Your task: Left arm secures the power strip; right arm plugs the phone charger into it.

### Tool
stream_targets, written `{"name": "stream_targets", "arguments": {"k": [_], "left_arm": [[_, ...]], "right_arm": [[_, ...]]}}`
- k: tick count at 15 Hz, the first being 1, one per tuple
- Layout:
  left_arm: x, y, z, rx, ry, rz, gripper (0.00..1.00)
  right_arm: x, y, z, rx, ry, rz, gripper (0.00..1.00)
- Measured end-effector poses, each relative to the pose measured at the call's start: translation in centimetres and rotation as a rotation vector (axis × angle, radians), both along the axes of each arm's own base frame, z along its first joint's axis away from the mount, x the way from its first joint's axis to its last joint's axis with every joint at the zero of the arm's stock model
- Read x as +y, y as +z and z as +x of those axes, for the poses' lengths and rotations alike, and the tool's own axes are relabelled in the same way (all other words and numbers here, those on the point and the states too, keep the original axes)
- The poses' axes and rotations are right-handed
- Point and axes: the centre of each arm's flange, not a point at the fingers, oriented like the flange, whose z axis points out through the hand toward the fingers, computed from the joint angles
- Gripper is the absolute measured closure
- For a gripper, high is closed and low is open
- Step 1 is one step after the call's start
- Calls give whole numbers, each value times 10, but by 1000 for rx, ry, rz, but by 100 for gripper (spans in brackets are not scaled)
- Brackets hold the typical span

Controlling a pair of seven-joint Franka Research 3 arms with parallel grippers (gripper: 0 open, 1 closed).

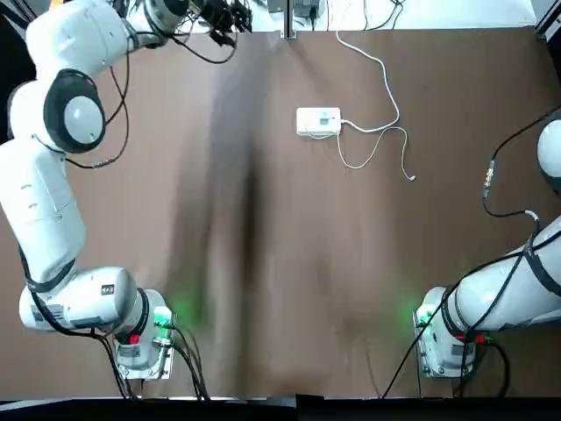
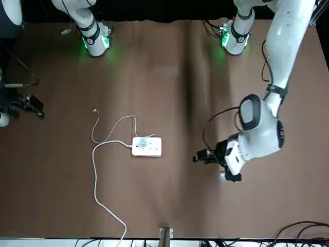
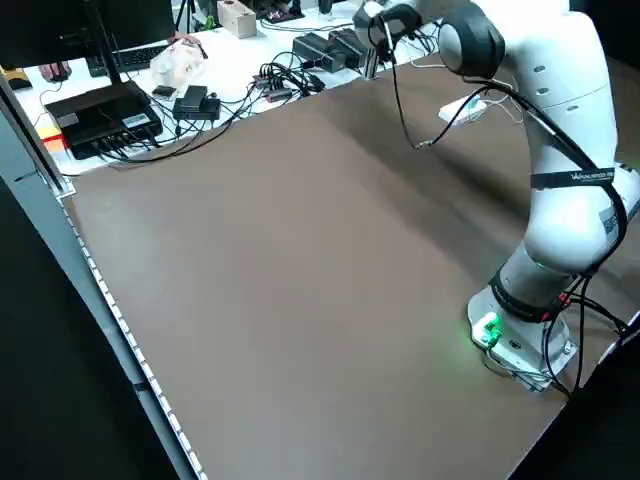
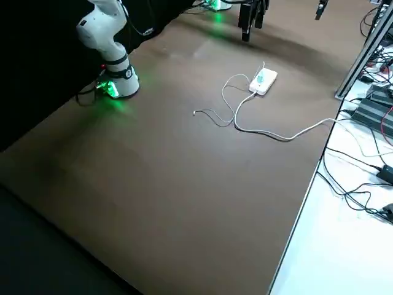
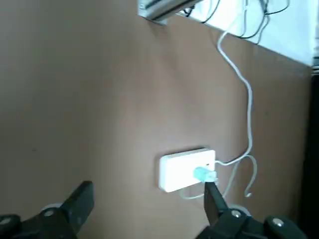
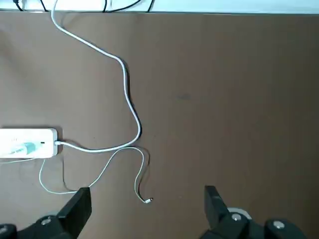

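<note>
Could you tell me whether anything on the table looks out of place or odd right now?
Nothing is damaged or spilled. The phone charger already sits on the power strip, though neither the open left gripper nor the open right gripper touches it. The thin cable's free end lies loose on the table.

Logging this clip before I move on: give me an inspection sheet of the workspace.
Surface: brown table, bare apart from the job's things.
Job's things: power strip lies flat; teal phone charger sits on it.
Clutter: nothing seen.
Grippers: left gripper and right gripper both open, both clear of the strip.
Cables: thick white cord runs to the far edge; thin white cable loops beside the strip.
Surroundings: electronics on the side bench.
</note>
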Motion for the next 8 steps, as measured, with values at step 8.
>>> {"name": "stream_targets", "arguments": {"k": [8], "left_arm": [[43, 57, -5, -103, 31, 364, 1]], "right_arm": [[2, -3, -2, 18, 4, 0, 0]]}}
